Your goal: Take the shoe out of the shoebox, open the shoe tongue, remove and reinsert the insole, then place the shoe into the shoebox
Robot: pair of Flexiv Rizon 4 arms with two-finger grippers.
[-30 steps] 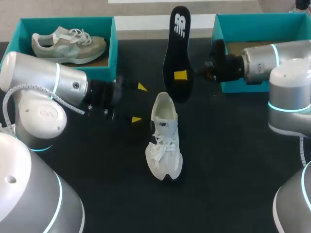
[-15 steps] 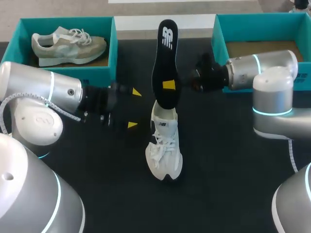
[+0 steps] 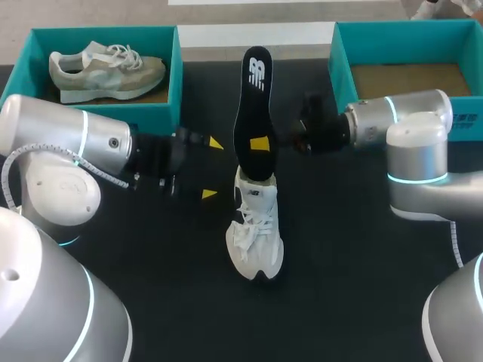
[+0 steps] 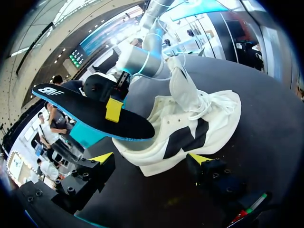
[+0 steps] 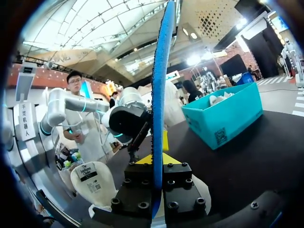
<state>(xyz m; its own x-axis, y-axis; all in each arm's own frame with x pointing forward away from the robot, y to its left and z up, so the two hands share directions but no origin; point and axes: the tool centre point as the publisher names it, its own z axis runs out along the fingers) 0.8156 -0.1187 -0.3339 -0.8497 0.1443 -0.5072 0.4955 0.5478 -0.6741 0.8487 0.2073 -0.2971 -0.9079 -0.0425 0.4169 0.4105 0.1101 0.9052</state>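
Counter: dark counter [image 3: 339, 264], the white shoe [image 3: 255, 226] set on its sole at the middle, heel end away from the robot.
Insole: the black insole [image 3: 253, 113] is held on end, lower tip at the shoe's heel opening; whether it is already inside cannot be told.
Right fingers: right fingers [image 3: 259, 143] are clamped on the insole's two faces.
Left fingers: left fingers [image 3: 216, 142] are spread wide, empty, beside the shoe, not touching.
Shoebox: the empty shoebox [image 3: 341, 60] is well apart.
Risk: the unsteadied shoe could be tipped or slid as the insole is pushed down.
Risk: the insole could be buckled on the collar or tongue.
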